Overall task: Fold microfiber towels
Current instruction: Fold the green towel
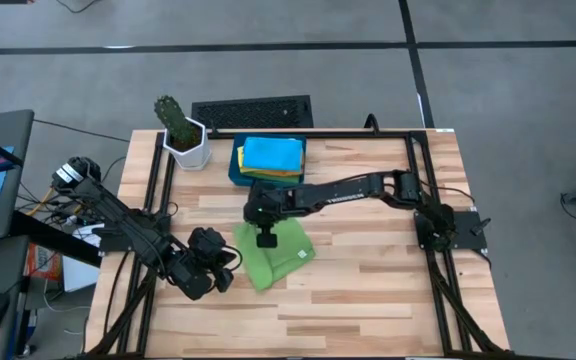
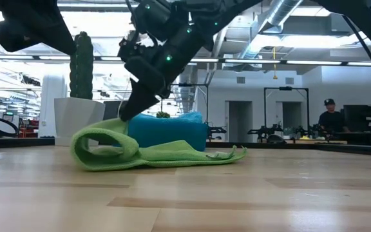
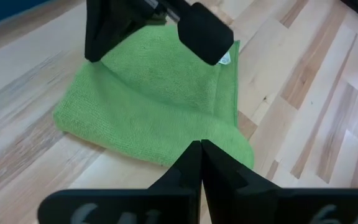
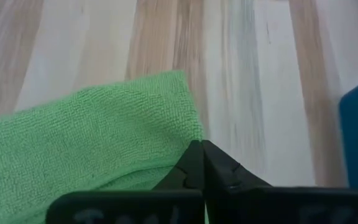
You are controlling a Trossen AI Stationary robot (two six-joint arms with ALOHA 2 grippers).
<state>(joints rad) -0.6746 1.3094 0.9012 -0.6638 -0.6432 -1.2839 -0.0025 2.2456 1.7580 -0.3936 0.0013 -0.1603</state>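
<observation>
Right gripper point(image 1: 266, 239) was down on the green towel point(image 1: 273, 255) near the mid of the table point(image 1: 368, 290), fingers pressed together. Its wrist cam showed the two dark tips point(image 4: 199, 163) touching, w/ a green corner point(image 4: 104, 143) just beside them; couldn't tell from that cam if any cloth was pinched. Low view showed what the top view didn't: the towel point(image 2: 147, 151) was curled over in a loop on one side, and the gripper point(image 2: 129, 113) touched the top of that loop. Left gripper point(image 1: 218, 272) was just beside the towel's edge, fingers point(image 3: 197, 165) shut too, holding nothing. The top view showed the blue towel point(image 1: 272, 153) lying on a stack in the tray point(image 1: 236, 165), beside a cactus pot point(image 1: 186, 140). Low view also showed a person point(image 2: 330, 116) far back in the room.
</observation>
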